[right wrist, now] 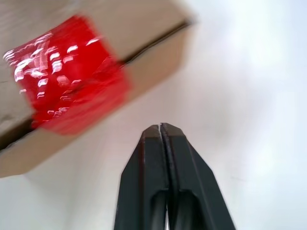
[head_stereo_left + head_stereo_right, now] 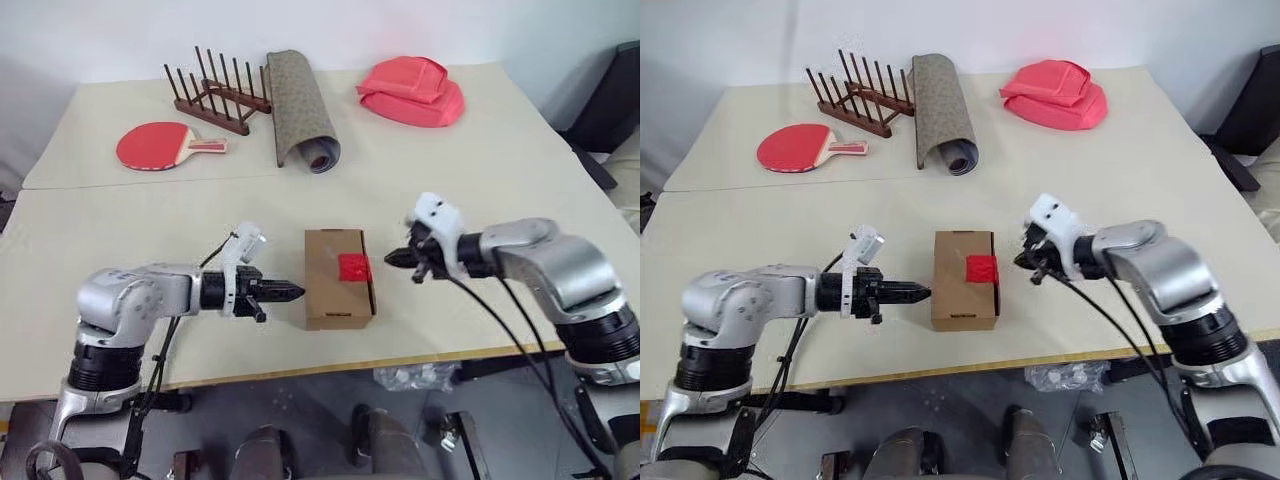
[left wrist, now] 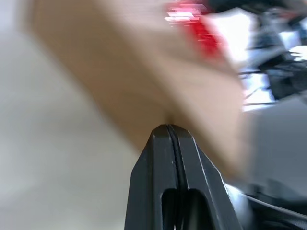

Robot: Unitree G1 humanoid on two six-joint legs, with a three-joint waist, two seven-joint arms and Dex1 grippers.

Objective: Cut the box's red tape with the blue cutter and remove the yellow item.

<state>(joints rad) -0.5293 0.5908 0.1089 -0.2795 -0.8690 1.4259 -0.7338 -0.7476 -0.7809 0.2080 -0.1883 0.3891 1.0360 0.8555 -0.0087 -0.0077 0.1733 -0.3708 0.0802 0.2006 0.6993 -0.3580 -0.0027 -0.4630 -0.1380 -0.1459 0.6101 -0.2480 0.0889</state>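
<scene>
From the head camera, I am looking at the box [image 2: 338, 277] lying shut near the table's [image 2: 480, 160] near edge, the red tape [image 2: 354, 267] unbroken over its right-hand flap seam. The left gripper [image 2: 292, 293] is pointing at the box's left side, fingers pressed together and empty; the right gripper [image 2: 392, 260] is hovering just right of the tape. I am finding no blue cutter or yellow item here, so by my reading the whole job remains.

The left wrist camera is adding the cardboard wall just beyond the closed tips.

The right wrist camera is showing the tape's crinkled surface wrapping the box edge and its own fingers together, holding nothing.
</scene>
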